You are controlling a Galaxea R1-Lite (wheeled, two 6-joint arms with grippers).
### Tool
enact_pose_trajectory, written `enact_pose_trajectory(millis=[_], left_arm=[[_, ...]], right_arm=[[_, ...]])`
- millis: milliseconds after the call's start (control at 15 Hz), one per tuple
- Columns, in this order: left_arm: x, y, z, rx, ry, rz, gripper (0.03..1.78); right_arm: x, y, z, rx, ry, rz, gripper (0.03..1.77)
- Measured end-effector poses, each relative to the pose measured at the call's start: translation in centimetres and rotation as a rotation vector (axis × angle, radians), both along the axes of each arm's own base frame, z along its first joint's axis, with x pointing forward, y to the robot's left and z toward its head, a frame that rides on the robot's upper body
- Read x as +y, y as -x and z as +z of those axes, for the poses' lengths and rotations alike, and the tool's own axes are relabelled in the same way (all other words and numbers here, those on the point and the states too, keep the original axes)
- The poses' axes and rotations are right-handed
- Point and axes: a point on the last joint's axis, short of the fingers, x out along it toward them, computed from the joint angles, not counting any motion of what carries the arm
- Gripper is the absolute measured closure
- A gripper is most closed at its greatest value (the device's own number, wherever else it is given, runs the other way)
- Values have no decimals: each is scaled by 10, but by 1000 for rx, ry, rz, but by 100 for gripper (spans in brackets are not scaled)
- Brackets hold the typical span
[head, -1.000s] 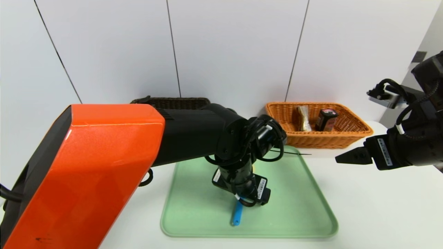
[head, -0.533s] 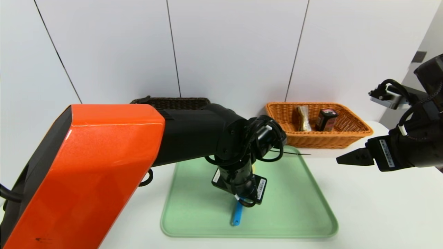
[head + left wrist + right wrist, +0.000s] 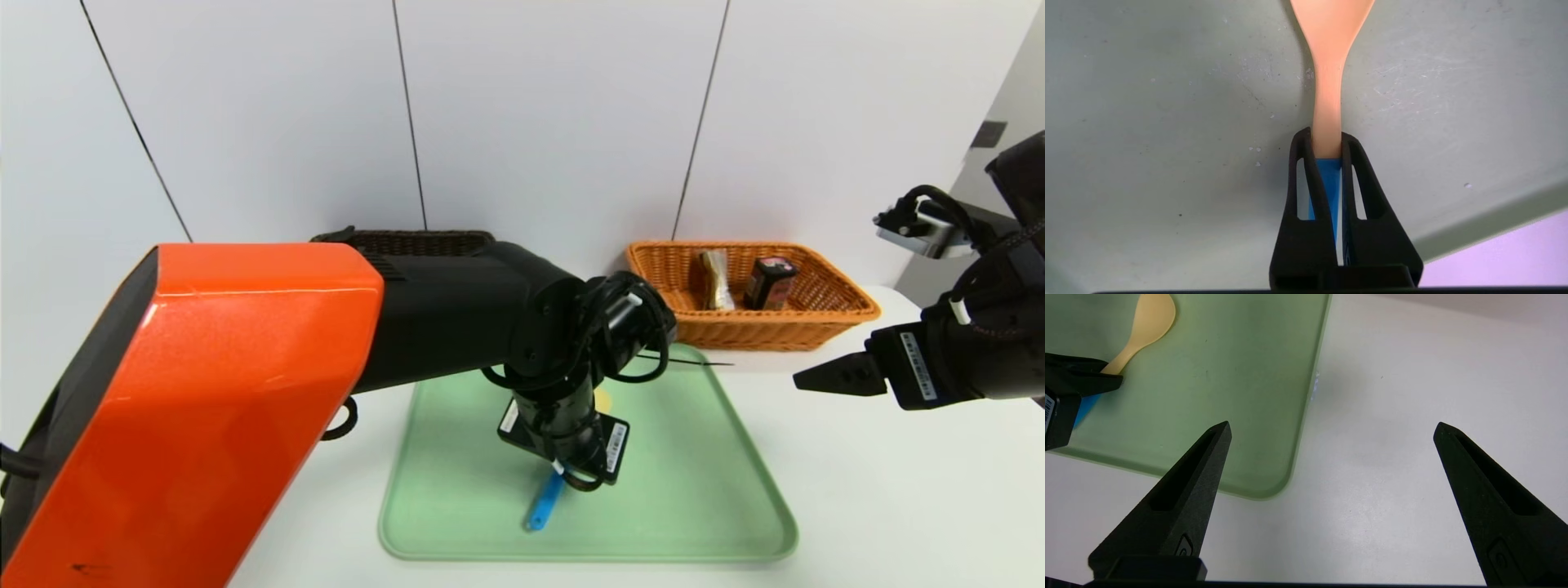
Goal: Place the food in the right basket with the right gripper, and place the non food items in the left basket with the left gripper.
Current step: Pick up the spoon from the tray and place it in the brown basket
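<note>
The yellow plastic spoon with a blue handle (image 3: 1327,102) is clamped on the pale green tray (image 3: 702,490) by the left gripper (image 3: 1326,141), while the right gripper (image 3: 1331,428) is held wide open and empty over the white table (image 3: 1392,416).

The left arm (image 3: 245,392) wears a glossy orange shell over its big near section, edged in black, with a small dark scuff low down. Past it the arm is matte black and rounded, looped with black cables at the wrist, where white printed labels sit. The left hand (image 3: 1326,141) has two black tapered fingers (image 3: 1359,179) with long slots. The right hand (image 3: 1331,428) has the same pointed black fingers, a white label and cables.
</note>
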Motion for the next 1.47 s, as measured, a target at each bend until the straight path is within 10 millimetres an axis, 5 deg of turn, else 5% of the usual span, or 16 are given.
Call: enact_pose_trajectory(millis=[267,467,867,1133,1467], left_arm=[[8,13,36,-43,86,-24,170],[29,25,82,-101,214,-31,170],[106,-18,158,-453,457,209,170],[137,-48,156,-513,443,341,170],[162,-110,120,-556,417,498,170]], right_arm=[[0,5,-4,13,4,5,9],[-2,7,-9,25,8,-4,9],[-4,9,-18,19,5,-10,9],[-4,10,-18,16,5,-12,9],[-5,10,-19,21,2,-16,9]])
